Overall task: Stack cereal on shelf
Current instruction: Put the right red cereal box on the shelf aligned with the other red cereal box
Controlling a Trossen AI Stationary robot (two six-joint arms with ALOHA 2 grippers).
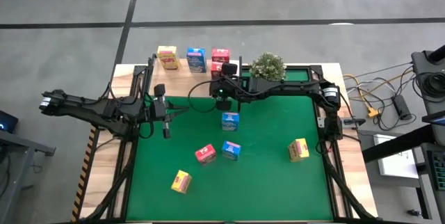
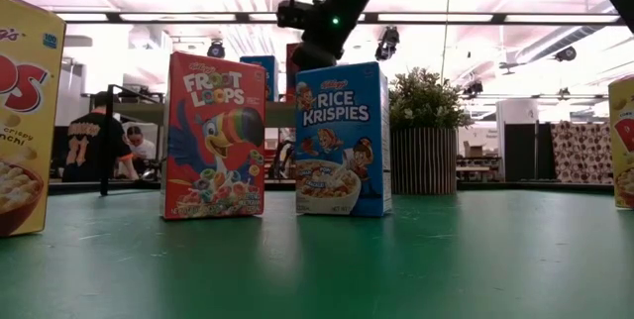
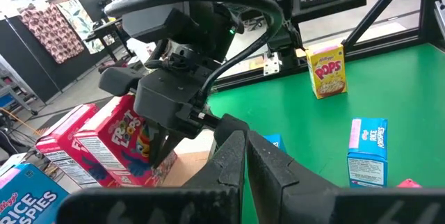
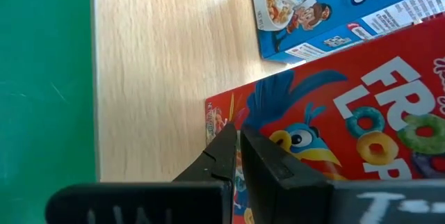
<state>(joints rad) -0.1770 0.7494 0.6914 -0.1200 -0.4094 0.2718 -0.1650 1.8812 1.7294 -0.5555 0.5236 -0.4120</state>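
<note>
On the light-wood shelf (image 4: 160, 64) at the table's far edge stand a yellow cereal box (image 1: 167, 58), a blue one (image 1: 196, 60) and two red ones (image 1: 220, 55). My right gripper (image 4: 236, 135) is shut, and its tips are at the nearer red Froot Loops box (image 4: 327, 133), which stands on the shelf next to the blue Rice Krispies box (image 4: 334, 8). My left gripper (image 3: 245, 135) is shut and holds nothing. It hovers over the green mat's left part (image 1: 166, 128). Several more boxes lie loose on the mat. My right gripper has its shut fingertips (image 4: 224, 140) at one edge of the red box's printed face (image 4: 212, 116), slanting down from the table's right. The box stands on the shelf. I cannot tell whether the tips touch it.
On the mat (image 1: 278, 182) are a blue box (image 1: 230, 120), a red one (image 1: 205, 154), a second blue (image 1: 231, 150) and two yellow ones (image 1: 298, 150) (image 1: 181, 181). A potted plant (image 1: 268, 65) stands at the far edge, right of the shelf. People show in the room beyond.
</note>
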